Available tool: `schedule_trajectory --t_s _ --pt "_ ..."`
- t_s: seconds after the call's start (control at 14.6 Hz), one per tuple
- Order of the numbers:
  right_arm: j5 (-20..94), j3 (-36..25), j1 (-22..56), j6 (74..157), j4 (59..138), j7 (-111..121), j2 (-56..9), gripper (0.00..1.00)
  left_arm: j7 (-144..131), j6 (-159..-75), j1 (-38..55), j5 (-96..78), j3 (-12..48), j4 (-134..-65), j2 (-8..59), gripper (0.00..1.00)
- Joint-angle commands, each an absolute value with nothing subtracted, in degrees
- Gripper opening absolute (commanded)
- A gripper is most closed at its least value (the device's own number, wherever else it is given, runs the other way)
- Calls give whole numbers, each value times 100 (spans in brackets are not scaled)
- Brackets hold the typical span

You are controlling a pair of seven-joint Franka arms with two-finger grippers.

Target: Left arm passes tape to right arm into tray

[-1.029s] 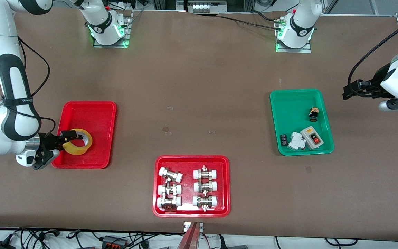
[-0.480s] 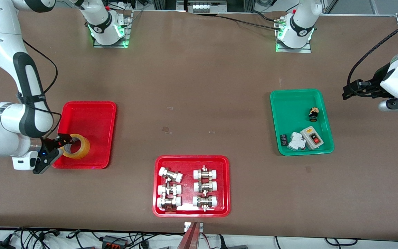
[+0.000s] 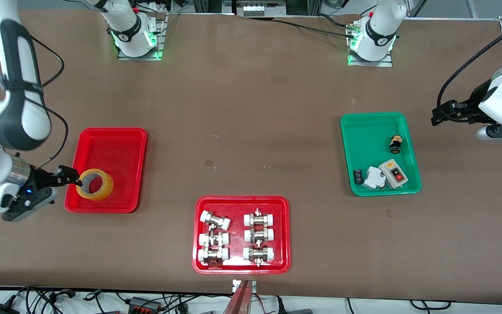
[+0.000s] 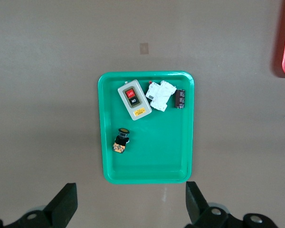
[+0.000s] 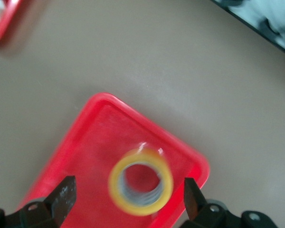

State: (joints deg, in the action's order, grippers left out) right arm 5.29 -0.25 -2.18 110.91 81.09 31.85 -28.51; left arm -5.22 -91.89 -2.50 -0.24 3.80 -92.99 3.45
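The tape [image 3: 95,184], a translucent yellow roll, lies flat in the plain red tray [image 3: 113,148], in the corner nearer the front camera. My right gripper [image 3: 66,185] hangs open over that tray's edge at the right arm's end of the table and holds nothing. In the right wrist view the tape [image 5: 141,182] shows well below the open right gripper [image 5: 128,192], on the tray [image 5: 80,147]. My left gripper [image 3: 439,115] waits open and empty above the table beside the green tray [image 3: 366,139]. Its wrist view shows the left gripper [image 4: 130,199] over bare table next to the green tray [image 4: 147,159].
A second red tray [image 3: 241,266] with white-capped metal fittings [image 3: 236,237] sits near the front edge at mid-table. The green tray holds a grey switch box [image 3: 394,173], white parts [image 3: 374,178] and a small black button [image 3: 395,144].
My right gripper has drawn back from the tape and risen toward the right arm's end of the table. The tape stays in the tray. The left arm has not moved.
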Motion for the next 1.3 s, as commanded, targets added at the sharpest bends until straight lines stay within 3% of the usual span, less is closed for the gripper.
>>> schedule_trajectory --t_s 0.0,0.21,0.41,0.69,0.96,1.23 --pt "439 -35 -193 10217 8156 1509 -2453 100 -527 -9149 -202 -114 325 -9360 229 100" --pt "431 -52 -193 9118 7657 371 -2057 100 -527 -9149 -202 -114 325 -9352 229 100" --pt "439 -70 -193 8605 6989 211 -1951 100 -527 -9149 -202 -114 325 -9360 229 100" --pt "414 -114 -176 8701 6671 176 -1951 100 -527 -9149 -202 -88 325 -9360 229 100" --pt "-96 -668 387 9315 7179 167 -1627 100 -519 -9149 -202 -70 325 -9360 229 100" --pt "-61 -177 -166 9527 7550 193 -1371 100 -519 -9141 -193 -70 325 -9352 229 100"
